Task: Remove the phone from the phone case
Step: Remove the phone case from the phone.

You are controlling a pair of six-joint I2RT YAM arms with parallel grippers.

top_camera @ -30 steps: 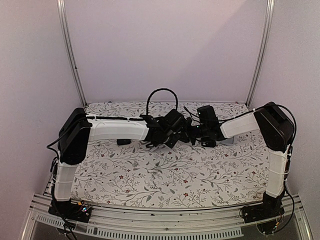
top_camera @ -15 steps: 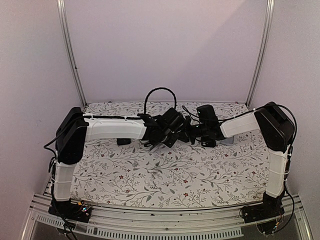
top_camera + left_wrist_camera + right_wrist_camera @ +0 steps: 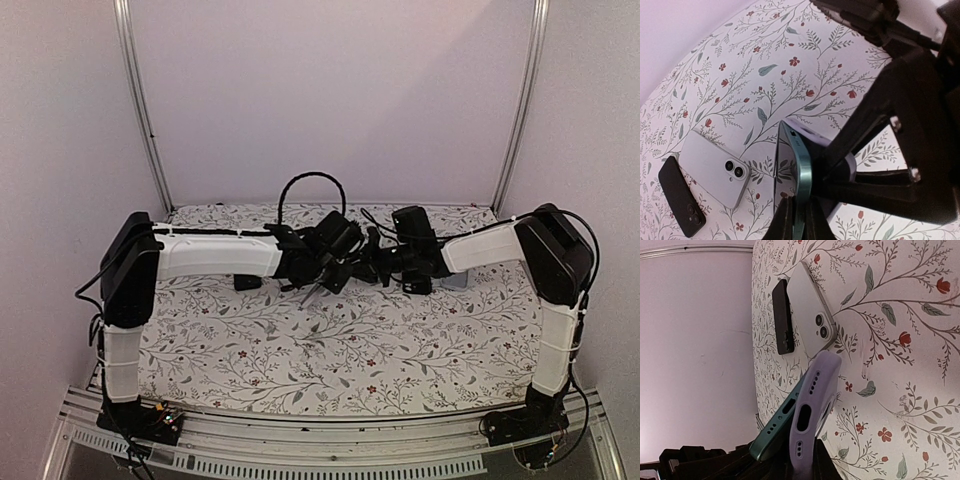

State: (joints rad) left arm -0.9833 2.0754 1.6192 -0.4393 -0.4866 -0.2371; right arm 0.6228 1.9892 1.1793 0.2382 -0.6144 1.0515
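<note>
**Phone half out of case, held in the air between both grippers**

The teal phone (image 3: 780, 427) is held above the table, not resting on it. Its port end is pointed back at the right wrist camera, and its long axis runs away from that camera, down toward the cloth. In the left wrist view it is seen edge-on, with one long side turned to the lens.

The lilac case (image 3: 816, 395) is set along nearly the same axis, its port cutouts facing the same way. A narrow V is formed by the two: one pair of long sides is spread apart and the other is close together. How much of the far end is seated in the case cannot be told.

The left gripper (image 3: 799, 222) is clamped on the phone, one finger on each face near the edge closest to its camera. The right gripper (image 3: 802, 467) is clamped on the case at the port end. In the left wrist view its black frame is seen right behind the case. In the top view both arms are stretched inward and the grippers are met over the far middle of the table (image 3: 400, 350).

Below, a white phone (image 3: 715, 172) is laid flat on the floral cloth, back up, with two lenses showing. A black phone (image 3: 680, 197) is laid just beside it, roughly parallel. Both are well clear of the held pair.
</note>
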